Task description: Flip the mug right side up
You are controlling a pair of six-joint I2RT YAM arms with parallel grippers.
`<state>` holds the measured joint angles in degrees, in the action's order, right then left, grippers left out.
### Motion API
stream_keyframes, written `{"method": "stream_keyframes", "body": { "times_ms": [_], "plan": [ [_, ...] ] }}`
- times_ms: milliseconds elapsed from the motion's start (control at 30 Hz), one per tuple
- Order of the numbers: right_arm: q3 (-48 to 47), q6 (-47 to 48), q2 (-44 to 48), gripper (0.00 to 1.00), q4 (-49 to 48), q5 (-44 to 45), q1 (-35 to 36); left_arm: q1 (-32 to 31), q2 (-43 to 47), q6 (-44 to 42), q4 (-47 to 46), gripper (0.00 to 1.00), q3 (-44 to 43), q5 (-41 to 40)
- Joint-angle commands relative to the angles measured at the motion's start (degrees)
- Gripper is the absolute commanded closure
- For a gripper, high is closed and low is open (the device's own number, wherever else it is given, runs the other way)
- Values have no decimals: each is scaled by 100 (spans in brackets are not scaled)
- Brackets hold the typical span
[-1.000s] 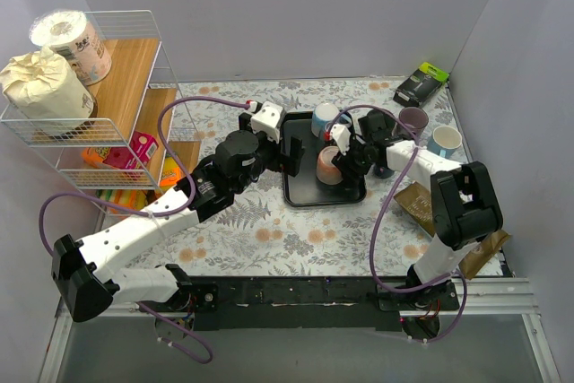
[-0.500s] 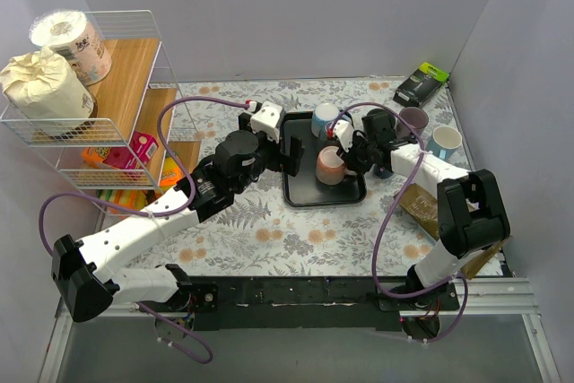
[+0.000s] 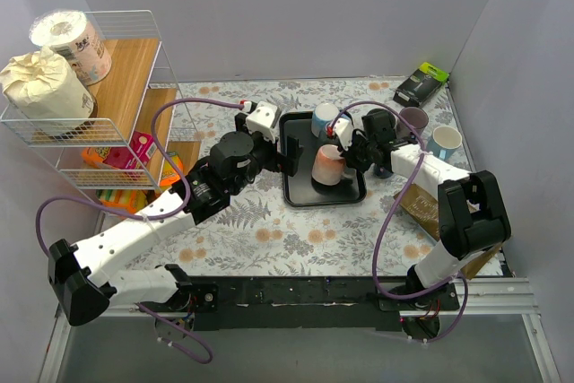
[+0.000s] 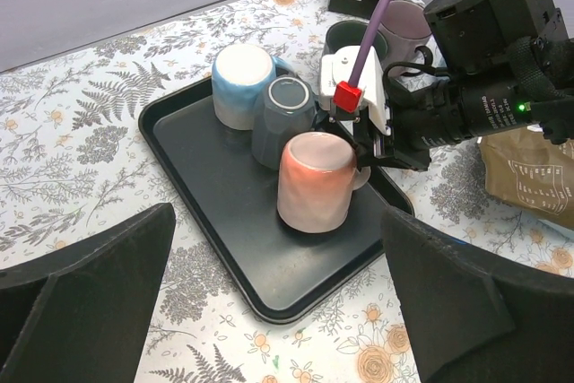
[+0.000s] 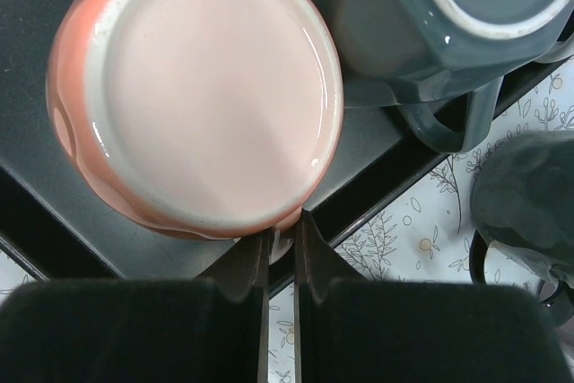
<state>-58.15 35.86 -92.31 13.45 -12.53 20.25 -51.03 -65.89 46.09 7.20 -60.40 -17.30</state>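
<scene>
**Pink mug (image 3: pixel 327 166) bottom-up on tray, right pincer (image 5: pixel 281 248) at its handle**

The pink mug stood upside down on the black tray (image 3: pixel 299 181) on the counter (image 3: pixel 269 230), just beside a grey mug (image 4: pixel 280 118). The right pincer was pinched narrow on what looked like the mug's handle. The left pincer (image 3: pixel 285 154) hung wide open by the tray's left edge.

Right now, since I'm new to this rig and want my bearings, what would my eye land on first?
A pink mug stands upside down on the black tray mid-table, with the right pincer closed on its handle. Beside it on the tray stand a blue mug and a grey mug, also inverted. At the far left, a wire shelf holds paper rolls.
</scene>
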Motion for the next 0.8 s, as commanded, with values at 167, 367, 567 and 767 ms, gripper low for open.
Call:
{"method": "stream_keyframes", "body": {
  "times_ms": [167, 367, 567, 767],
  "plan": [
    [111, -298, 319, 99, -273, -117, -21, -4, 199, 50, -122, 2, 55, 78],
    [207, -764, 582, 99, -334, -381, -30, -4, 217, 58, -140, 2, 72, 78],
    [568, -1572, 1022, 99, -651, -900, -21, -4, 260, 120, -184, 2, 151, 95],
    [542, -2854, 996, 99, -625, -1250, -21, -4, 304, 208, -219, 2, 248, 121]
  ]
}}
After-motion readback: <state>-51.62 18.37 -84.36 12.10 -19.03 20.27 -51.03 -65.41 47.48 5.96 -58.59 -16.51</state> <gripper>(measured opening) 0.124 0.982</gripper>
